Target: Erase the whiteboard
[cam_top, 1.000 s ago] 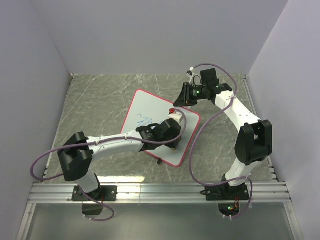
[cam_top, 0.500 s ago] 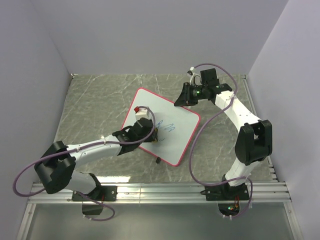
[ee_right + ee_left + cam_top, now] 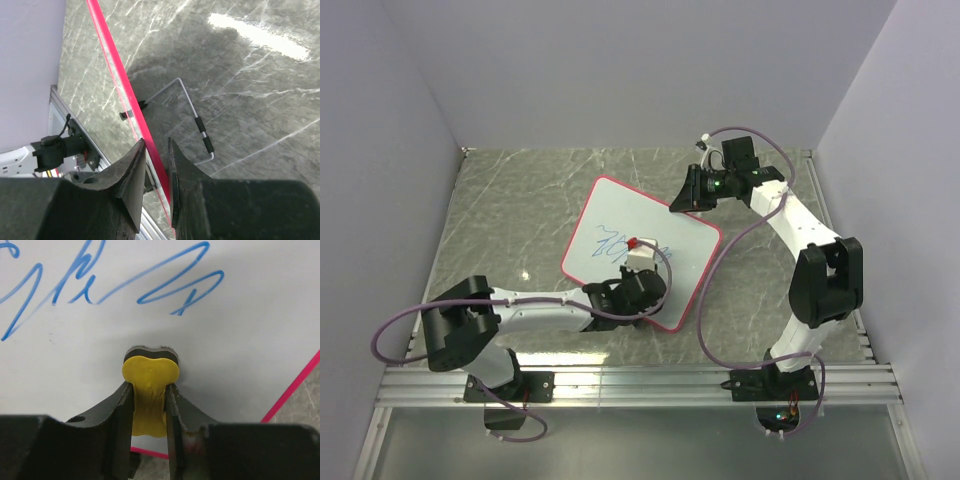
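Wrist views: our left claw (image 3: 150, 387) pinches the eraser (image 3: 150, 371), right claw (image 3: 156, 144) clamps the whiteboard (image 3: 240, 315); hard wiping may twist it loose.

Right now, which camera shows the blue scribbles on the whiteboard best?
The left wrist view: the blue scribbles sit close and sharp. The top external view shows them small; the right wrist view shows only the red edge of the whiteboard.

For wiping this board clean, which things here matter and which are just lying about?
Job: whiteboard, wire stand propping it up, blue scribbles, yellow eraser in the left gripper, right gripper pinching the board's red edge.
Just there: table.
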`<act>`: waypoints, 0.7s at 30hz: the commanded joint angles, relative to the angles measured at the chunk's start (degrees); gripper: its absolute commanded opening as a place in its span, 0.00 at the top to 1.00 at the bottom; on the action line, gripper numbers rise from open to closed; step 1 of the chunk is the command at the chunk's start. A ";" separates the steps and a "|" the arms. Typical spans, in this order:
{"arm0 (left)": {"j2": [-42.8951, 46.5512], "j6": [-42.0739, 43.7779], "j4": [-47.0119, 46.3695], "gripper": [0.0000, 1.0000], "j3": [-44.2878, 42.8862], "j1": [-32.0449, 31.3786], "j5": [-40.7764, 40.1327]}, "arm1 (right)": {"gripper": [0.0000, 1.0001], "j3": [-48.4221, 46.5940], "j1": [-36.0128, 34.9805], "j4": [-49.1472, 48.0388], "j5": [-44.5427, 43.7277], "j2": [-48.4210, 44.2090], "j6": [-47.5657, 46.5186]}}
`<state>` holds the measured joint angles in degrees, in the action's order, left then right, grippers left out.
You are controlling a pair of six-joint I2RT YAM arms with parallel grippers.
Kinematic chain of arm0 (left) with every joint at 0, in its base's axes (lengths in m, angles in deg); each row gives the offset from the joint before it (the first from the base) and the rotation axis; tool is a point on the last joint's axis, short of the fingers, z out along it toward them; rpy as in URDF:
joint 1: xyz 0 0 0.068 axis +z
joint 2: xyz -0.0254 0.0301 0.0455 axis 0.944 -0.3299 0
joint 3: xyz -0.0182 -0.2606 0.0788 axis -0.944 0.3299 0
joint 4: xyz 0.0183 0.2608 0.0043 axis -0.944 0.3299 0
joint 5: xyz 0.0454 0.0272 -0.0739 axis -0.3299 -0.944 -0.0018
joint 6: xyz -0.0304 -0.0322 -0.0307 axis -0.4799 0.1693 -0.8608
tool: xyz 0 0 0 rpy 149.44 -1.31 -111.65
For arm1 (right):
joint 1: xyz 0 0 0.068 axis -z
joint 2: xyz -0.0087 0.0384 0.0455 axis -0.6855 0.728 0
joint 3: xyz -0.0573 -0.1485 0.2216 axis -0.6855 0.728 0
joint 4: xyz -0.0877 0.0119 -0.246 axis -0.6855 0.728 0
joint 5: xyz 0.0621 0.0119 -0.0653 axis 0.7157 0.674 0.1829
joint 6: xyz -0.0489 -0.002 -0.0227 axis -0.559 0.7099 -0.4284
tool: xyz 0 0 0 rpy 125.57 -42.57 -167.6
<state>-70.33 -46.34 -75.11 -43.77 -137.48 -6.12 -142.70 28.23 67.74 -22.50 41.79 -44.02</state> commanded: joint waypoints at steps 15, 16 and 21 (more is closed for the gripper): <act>4.11 -2.23 0.37 1.00 8.36 16.71 7.69 | 1.00 1.15 -1.74 2.99 3.15 -0.32 4.16; 4.99 -0.13 0.37 1.00 8.19 19.51 7.88 | 1.00 1.59 -1.74 2.81 3.07 -0.67 3.99; 5.61 5.51 1.08 1.00 6.61 26.21 8.41 | 1.00 2.03 -1.91 2.90 2.54 -1.64 3.37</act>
<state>-62.48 -46.23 -77.36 -38.14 -115.64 3.32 -142.27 28.56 65.97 -20.88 42.31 -42.55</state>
